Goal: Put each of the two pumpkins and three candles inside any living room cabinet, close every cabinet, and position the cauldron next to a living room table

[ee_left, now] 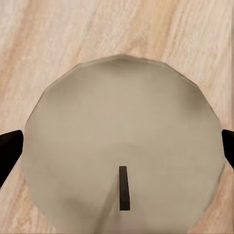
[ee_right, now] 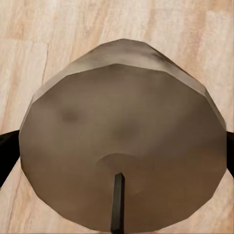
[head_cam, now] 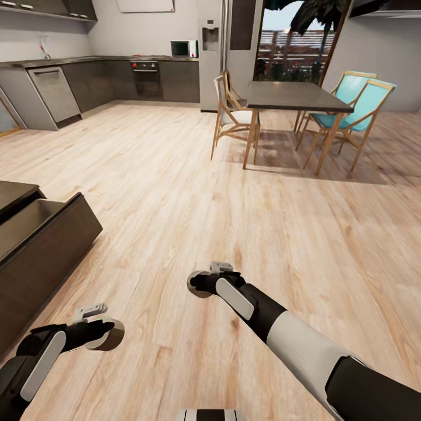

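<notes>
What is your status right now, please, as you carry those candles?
Left gripper shut on a candle; right gripper shut on another candle. Cabinet open at left. Bare plank floor ahead, nothing in the way.

Light wood plank floor [head_cam: 175, 175] runs from kitchen units to foreground. Standing on it: dark dining table [head_cam: 295, 96] on slim wooden legs, pale-seat wooden chair [head_cam: 231, 114] at its near-left side, two turquoise chairs [head_cam: 356, 108] at right side. Dark-brown cabinet [head_cam: 41, 257] at left edge — front panel tilted open, pale interior visible.
</notes>
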Controlling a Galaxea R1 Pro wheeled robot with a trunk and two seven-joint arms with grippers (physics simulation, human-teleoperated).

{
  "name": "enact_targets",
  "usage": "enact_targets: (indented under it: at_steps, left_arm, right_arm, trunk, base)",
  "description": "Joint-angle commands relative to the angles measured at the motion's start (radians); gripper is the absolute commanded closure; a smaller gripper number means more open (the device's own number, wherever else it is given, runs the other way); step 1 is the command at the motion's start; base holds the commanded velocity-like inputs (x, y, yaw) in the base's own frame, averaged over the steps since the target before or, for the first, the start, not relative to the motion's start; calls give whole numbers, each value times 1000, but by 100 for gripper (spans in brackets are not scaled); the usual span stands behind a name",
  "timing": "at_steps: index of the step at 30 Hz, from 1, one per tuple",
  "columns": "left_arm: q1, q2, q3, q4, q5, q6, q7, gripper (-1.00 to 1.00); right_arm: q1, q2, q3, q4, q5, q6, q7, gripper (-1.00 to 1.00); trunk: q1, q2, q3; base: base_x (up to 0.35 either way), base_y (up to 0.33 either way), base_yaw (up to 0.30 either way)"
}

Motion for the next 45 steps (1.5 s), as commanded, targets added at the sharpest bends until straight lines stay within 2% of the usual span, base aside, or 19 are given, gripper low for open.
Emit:
enact_targets:
  at_steps: [1, 24, 45]
  left_arm:
    - [0, 0, 0, -1, 8, 4, 6, 100]
    - [0, 0, 0, 0, 9, 4, 6, 100]
    - [0, 0, 0, -1, 10, 4, 6, 100]
  right_arm:
    - [-1, 0, 3, -2, -8, -1, -8, 100]
    - [-1, -1, 3, -2, -7, -2, -9, 100]
    - [-1, -1, 3, -2, -7, -2, -9, 100]
  trunk:
    - [0, 0, -1]
    - [0, 0, -1]
    - [0, 0, -1]
  base:
    - [327, 0, 0]
    - [329, -2, 0]
    - [329, -91, 1]
